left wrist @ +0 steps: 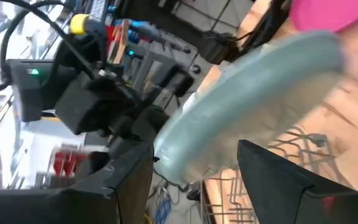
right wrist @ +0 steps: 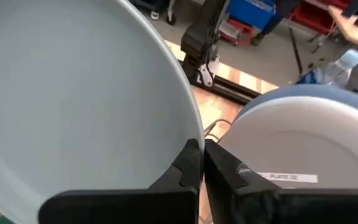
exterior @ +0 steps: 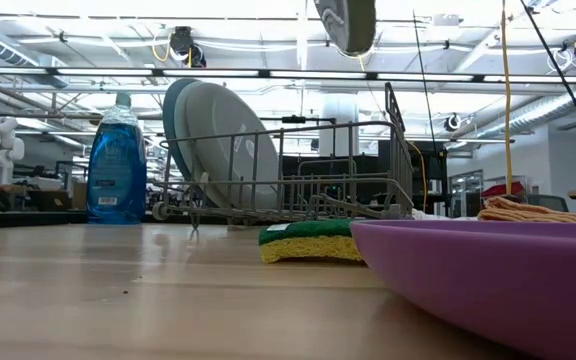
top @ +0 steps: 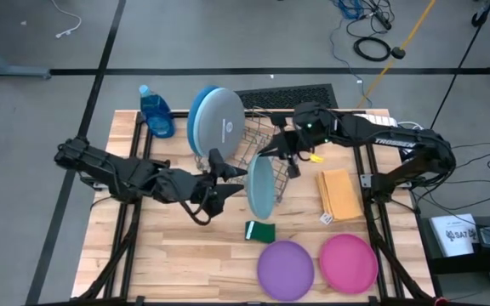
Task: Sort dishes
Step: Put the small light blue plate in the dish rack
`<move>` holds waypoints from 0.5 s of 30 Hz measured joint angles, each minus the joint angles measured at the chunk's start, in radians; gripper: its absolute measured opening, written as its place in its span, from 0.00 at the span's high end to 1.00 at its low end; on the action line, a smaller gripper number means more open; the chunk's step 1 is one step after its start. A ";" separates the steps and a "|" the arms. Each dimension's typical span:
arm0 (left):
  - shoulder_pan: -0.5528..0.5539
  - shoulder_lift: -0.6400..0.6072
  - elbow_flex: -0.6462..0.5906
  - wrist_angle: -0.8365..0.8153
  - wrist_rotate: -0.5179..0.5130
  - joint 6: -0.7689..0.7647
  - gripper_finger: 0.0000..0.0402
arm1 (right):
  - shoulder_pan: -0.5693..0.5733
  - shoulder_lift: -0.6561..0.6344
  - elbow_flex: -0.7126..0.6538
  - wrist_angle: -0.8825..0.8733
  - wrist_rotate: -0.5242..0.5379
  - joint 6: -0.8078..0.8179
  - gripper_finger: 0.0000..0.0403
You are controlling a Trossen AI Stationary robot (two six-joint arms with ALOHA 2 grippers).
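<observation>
Above the rack (top: 266,140), right gripper (top: 272,151) pinches teal plate (top: 260,188); left gripper (top: 228,183) jaws open.

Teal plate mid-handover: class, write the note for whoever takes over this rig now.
Right gripper: fingers shut on the teal plate's rim, holding it on edge high above the rack.
Left gripper: fingers open, next to that plate.
Done: deep-blue plate and pale-blue plate stand in the rack.
Left: rack the teal plate, then the purple plate and pink plate, both lying flat at the table's front.

Teal plate (top: 260,188) on edge held in the air above rack (top: 270,136)
</observation>
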State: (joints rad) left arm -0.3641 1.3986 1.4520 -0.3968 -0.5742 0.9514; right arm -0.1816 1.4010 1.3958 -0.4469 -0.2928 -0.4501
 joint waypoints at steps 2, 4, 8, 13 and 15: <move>0.000 0.017 0.030 -0.023 -0.003 -0.003 0.42 | -0.007 0.009 0.000 -0.014 -0.002 0.013 1.00; 0.002 0.032 0.064 -0.053 -0.002 0.007 0.42 | -0.011 0.022 0.000 -0.019 -0.009 0.020 1.00; 0.006 0.080 0.124 -0.179 0.001 0.032 0.42 | -0.023 0.053 0.000 -0.039 -0.030 0.036 1.00; 0.015 0.136 0.169 -0.305 0.004 0.033 0.42 | -0.030 0.091 0.000 -0.053 -0.064 0.048 1.00; 0.016 0.157 0.184 -0.335 0.008 0.033 0.42 | -0.032 0.103 0.000 -0.057 -0.069 0.057 1.00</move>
State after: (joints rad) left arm -0.3481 1.5555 1.6361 -0.7322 -0.5663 0.9841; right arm -0.2131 1.5043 1.3956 -0.5035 -0.3623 -0.3930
